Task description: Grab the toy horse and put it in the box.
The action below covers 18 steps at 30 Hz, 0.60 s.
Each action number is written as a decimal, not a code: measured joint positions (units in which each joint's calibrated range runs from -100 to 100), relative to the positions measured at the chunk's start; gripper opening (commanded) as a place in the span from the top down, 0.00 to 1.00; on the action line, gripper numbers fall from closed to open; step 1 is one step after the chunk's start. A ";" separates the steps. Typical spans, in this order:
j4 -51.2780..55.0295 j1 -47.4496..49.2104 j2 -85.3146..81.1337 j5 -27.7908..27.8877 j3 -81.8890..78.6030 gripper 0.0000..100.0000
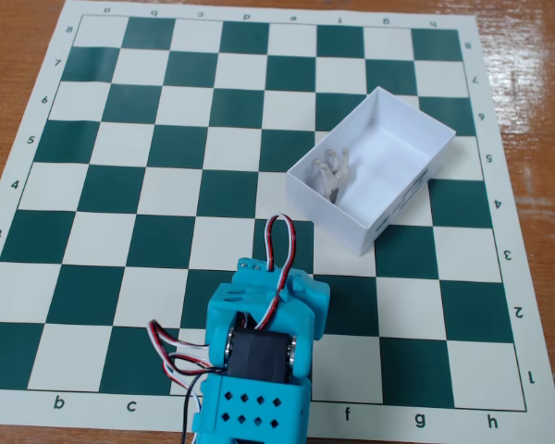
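The toy horse [333,172], a tiny grey-white figurine, lies on its side inside the box [416,176], against the box's left corner in the fixed view. The box is a white shallow tray with small dark print on its near right wall. It sits at an angle on the right half of the chessboard mat. My blue arm [259,361] is folded up at the bottom centre, well short of the box. The gripper's fingers are hidden under the arm's body, so I cannot see whether they are open or shut. Nothing shows as held.
The green and white chessboard mat [120,185] covers a wooden table [536,111]. Red, white and black cables [279,242] loop up from the top of the arm.
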<state>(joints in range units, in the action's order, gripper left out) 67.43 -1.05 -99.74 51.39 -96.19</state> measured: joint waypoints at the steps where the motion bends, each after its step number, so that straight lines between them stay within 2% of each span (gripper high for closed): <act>1: 0.00 0.00 0.09 0.00 -1.09 1.00; 18: 8.41 0.45 0.09 -1.25 -3.45 1.00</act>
<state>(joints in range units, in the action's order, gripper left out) 75.83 -0.60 -99.66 50.14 -99.64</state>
